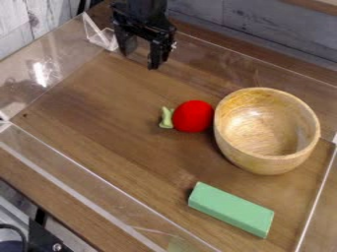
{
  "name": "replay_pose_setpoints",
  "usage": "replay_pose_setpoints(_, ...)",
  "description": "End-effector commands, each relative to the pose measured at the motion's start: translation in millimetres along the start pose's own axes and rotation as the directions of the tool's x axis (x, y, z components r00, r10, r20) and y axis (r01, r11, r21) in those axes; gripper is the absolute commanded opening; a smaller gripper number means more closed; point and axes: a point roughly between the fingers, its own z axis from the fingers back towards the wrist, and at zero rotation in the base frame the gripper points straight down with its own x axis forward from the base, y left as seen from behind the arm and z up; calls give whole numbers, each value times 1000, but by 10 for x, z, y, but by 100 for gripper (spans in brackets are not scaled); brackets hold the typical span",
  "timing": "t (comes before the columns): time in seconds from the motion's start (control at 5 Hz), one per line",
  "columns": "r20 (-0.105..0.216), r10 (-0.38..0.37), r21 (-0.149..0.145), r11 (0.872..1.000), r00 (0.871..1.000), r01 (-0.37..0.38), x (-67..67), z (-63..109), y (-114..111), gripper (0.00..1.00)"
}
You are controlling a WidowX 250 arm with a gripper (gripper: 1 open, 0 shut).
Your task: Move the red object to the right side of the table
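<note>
Setting: robot test bench, lab-type. Evidence: wood-grain counter fenced by low clear acrylic walls; black robot arm mounted at the counter's far edge; staged props on the counter (toy fruit, wooden bowl, green block).
</note>
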Motion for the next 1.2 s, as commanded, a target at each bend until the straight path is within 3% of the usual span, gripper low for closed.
replay_pose_setpoints(0.0,44,20,23,1000,999,-21,27,164,266,100)
replay_pose_setpoints(0.4,34,48,23,999,998,-49,-38,218,614,100)
replay_pose_setpoints(1.0,37,73,5,997,997,-73,-11,197,792,100)
